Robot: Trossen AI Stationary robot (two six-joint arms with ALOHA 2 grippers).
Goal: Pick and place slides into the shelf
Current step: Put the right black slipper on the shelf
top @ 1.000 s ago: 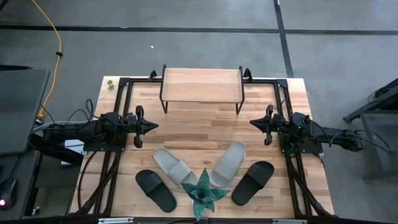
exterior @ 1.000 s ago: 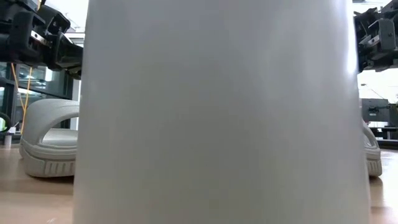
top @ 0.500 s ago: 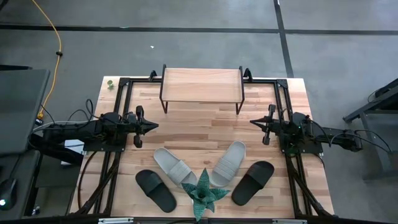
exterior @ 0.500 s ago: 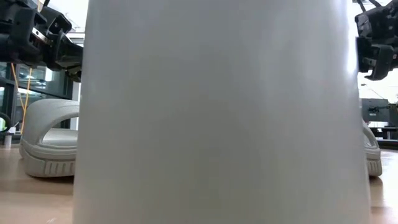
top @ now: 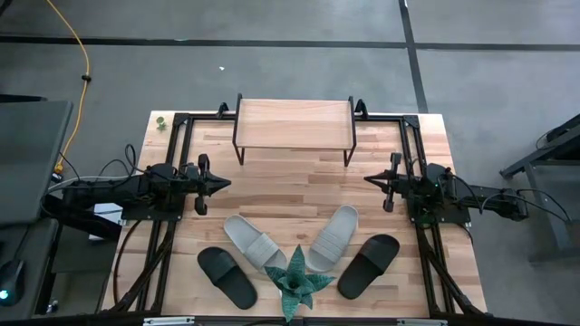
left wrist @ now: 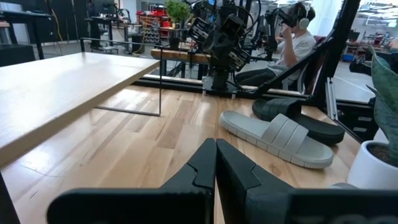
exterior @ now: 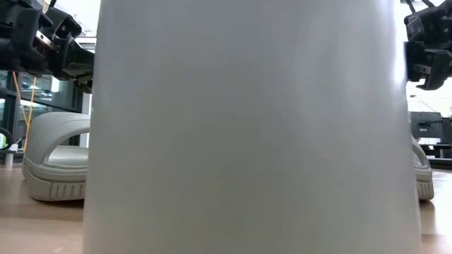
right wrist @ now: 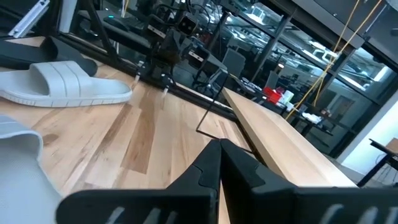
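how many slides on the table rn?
4, none on the shelf. Black slide near-left, beige slide beside it, beige slide right of the plant, black slide far right. None hidden from above.

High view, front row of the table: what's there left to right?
Black slide → grey-beige slide → green spiky plant → grey-beige slide → black slide.

Shelf [top: 294,120] at 12 o'clock on the surface [top: 290,195]. Potted plant [top: 297,281] at 6 o'clock. Four slides fan out around the plant: two inner slides [top: 255,242] [top: 333,237] at 11 and 1 o'clock of it, outer slides [top: 227,276] [top: 368,264] at 9 and 3 o'clock. Arms at 9 and 3 o'clock of the surface, facing inward.
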